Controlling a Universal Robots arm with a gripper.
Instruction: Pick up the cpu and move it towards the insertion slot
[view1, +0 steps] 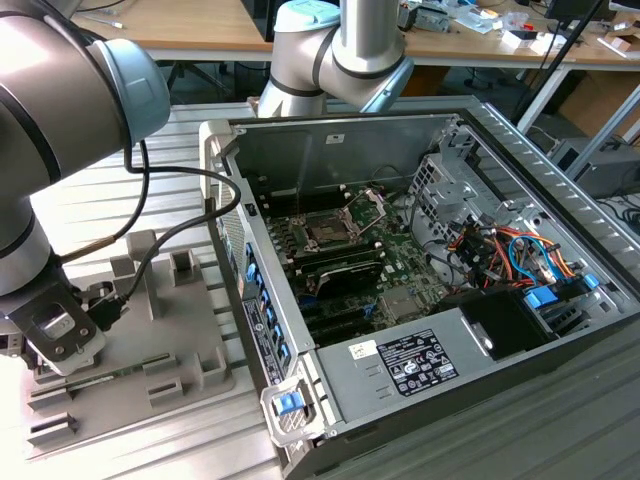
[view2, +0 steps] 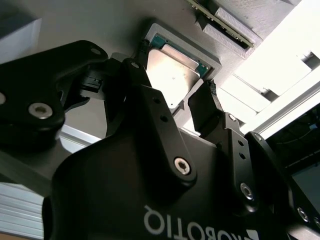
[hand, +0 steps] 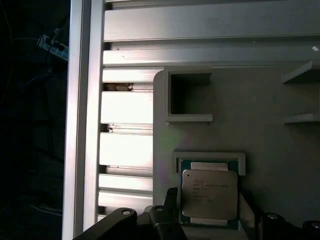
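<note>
Second wrist view: unclenched gripper (view2: 176, 85) straddles the cpu (view2: 171, 67), a light, stiff, fragile chip likely best pinched by its edges.

In the exterior view the tray (view1: 190, 330) lay on the desk (view1: 90, 215) at nine o'clock from the computer case (view1: 330, 150), with the insertion slot (view1: 330, 232) inside that case. The cpu (hand: 209, 192) lay in a tray recess, between the spread fingers of the tool (view2: 176, 66).

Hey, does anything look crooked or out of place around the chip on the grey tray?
Nothing stands out. The small square silver-topped cpu lies flat and square in its recess in the grey plastic tray. The gripper straddles it, with its open black fingers on either side.
</note>
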